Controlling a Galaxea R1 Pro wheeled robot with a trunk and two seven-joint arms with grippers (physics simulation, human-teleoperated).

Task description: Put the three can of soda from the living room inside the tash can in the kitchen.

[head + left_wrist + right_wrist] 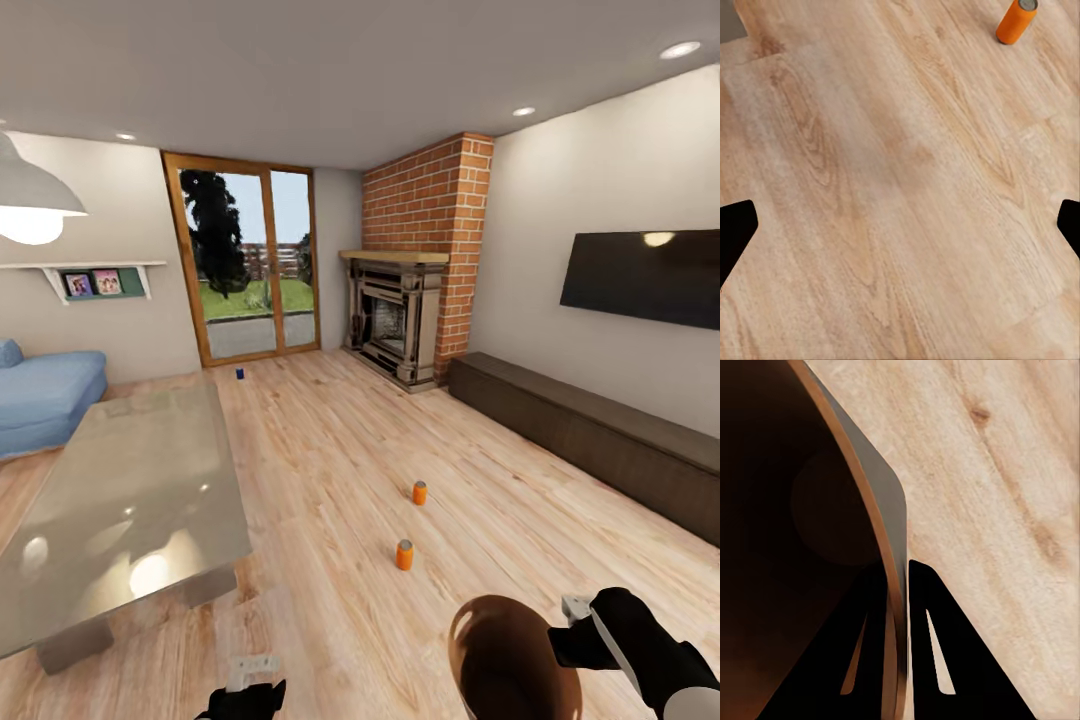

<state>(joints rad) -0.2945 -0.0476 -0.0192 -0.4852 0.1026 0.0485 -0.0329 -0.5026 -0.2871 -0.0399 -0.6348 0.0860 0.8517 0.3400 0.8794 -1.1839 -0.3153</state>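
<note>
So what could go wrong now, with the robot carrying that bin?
The right gripper pinches only the thin rim of the copper-brown round bin, so it might slip or tilt. The open left gripper could knock over the nearer orange can. The dark blue can stands far off by the glass door.

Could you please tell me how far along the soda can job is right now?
Early stage. In hand: the right gripper is shut on the bin rim, carried in the living room. Left gripper is open and empty. Left to do: both orange cans and the blue can stand on the floor, none binned.
</note>
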